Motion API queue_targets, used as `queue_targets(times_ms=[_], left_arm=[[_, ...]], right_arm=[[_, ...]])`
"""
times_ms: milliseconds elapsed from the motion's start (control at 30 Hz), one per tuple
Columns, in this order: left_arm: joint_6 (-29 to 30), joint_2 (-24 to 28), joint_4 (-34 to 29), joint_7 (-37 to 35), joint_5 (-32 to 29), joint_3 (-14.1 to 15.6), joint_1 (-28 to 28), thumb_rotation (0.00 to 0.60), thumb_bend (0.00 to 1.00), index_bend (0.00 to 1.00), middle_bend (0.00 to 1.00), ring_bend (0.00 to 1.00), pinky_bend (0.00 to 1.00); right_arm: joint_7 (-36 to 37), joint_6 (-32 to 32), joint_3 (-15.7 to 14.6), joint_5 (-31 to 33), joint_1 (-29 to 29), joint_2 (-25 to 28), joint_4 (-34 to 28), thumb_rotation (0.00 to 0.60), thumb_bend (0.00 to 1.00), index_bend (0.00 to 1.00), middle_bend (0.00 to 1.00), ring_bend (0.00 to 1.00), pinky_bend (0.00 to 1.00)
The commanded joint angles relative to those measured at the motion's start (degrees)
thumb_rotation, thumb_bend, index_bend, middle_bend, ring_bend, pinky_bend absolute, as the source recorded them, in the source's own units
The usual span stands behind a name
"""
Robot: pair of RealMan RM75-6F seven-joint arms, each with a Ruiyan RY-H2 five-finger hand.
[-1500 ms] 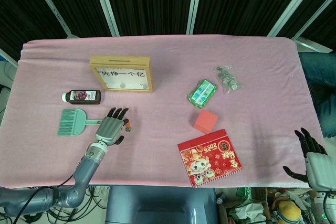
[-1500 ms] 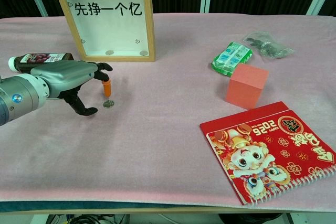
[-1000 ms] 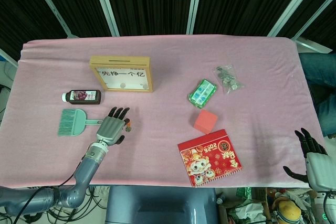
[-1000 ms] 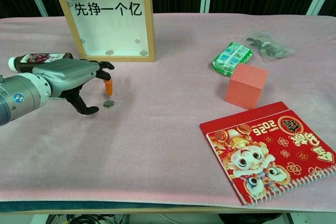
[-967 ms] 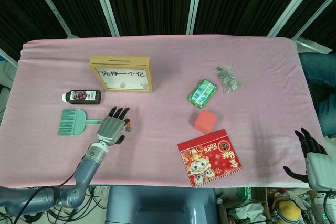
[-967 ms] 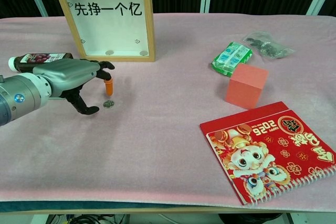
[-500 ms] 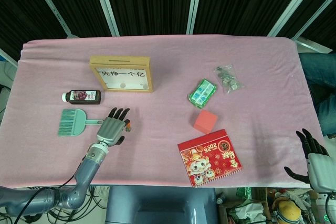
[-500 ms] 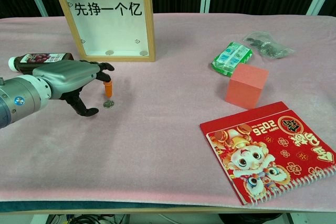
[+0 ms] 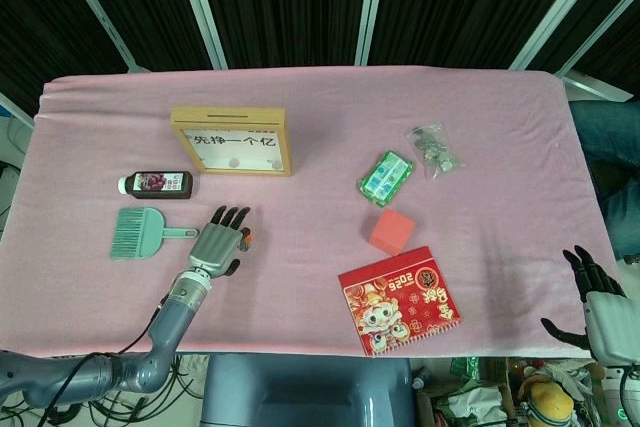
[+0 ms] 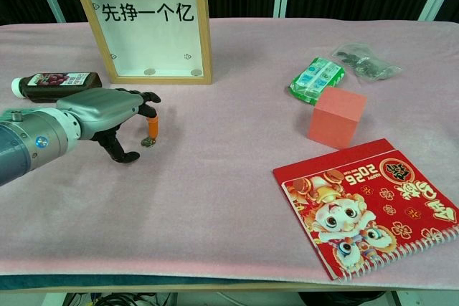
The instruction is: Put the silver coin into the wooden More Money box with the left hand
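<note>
Pink cloth covers my counter, where my left robot hand, fingers spread and empty, touches the small silver coin; next I must pinch it, then reach the wooden-framed More Money box.

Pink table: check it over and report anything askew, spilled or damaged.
Nothing spilled or damaged. The dark bottle lies on its side left of the wooden box, and the red calendar sits askew near the front edge. The left robot hand touches the coin, which lies on the cloth.
</note>
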Motion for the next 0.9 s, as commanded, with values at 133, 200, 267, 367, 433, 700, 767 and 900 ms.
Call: queue_targets(times_ms=[133, 200, 267, 367, 433, 700, 767, 900], left_arm=[[0.47, -0.23, 0.09, -0.12, 0.98, 0.04, -0.03, 0.600, 0.33, 0.41, 0.03, 0.00, 0.00], [0.39, -0.26, 0.19, -0.09, 0.87, 0.04, -0.02, 0.600, 0.33, 0.41, 0.03, 0.00, 0.00], [0.36, -0.27, 0.30, -0.04, 0.79, 0.07, 0.01, 0.600, 0.33, 0.41, 0.03, 0.00, 0.00], [0.43, -0.32, 0.47, 0.06, 0.81, 0.17, 0.09, 0.600, 0.33, 0.42, 0.03, 0.00, 0.00], [0.50, -0.34, 0.51, 0.13, 0.84, 0.14, 0.08, 0.600, 0.33, 0.42, 0.03, 0.00, 0.00], [0.77, -0.51, 0.86, 0.81, 0.52, 0.08, 0.10, 0.600, 0.33, 0.42, 0.03, 0.00, 0.00], [0.65, -0.61, 0.95, 0.87, 0.40, 0.09, 0.08, 0.600, 0.33, 0.42, 0.03, 0.00, 0.00], [0.24, -0.90, 1.31, 1.07, 0.19, 0.13, -0.05, 0.600, 0.33, 0.42, 0.03, 0.00, 0.00]], right_arm=[[-0.06, -0.07, 0.03, 0.10, 0.04, -0.05, 0.00, 0.600, 0.08, 0.07, 0.00, 0.11, 0.20], [-0.12, -0.04, 0.01, 0.07, 0.03, -0.08, -0.04, 0.600, 0.08, 0.07, 0.00, 0.11, 0.20], [-0.18, 0.06, 0.01, 0.02, 0.00, -0.08, -0.06, 0.600, 0.08, 0.07, 0.00, 0.11, 0.20], [-0.17, 0.07, 0.00, 0.05, -0.02, -0.08, -0.08, 0.600, 0.08, 0.07, 0.00, 0.11, 0.20], [-0.16, 0.07, 0.02, 0.07, -0.01, -0.09, -0.07, 0.600, 0.08, 0.07, 0.00, 0.11, 0.20], [-0.07, 0.04, 0.02, 0.11, -0.01, -0.09, -0.02, 0.600, 0.08, 0.07, 0.00, 0.11, 0.20], [-0.07, 0.04, 0.00, 0.09, -0.01, -0.08, -0.05, 0.600, 0.08, 0.07, 0.00, 0.11, 0.20], [-0.11, 0.09, 0.02, 0.12, -0.04, -0.07, -0.10, 0.600, 0.08, 0.07, 0.00, 0.11, 0.20]])
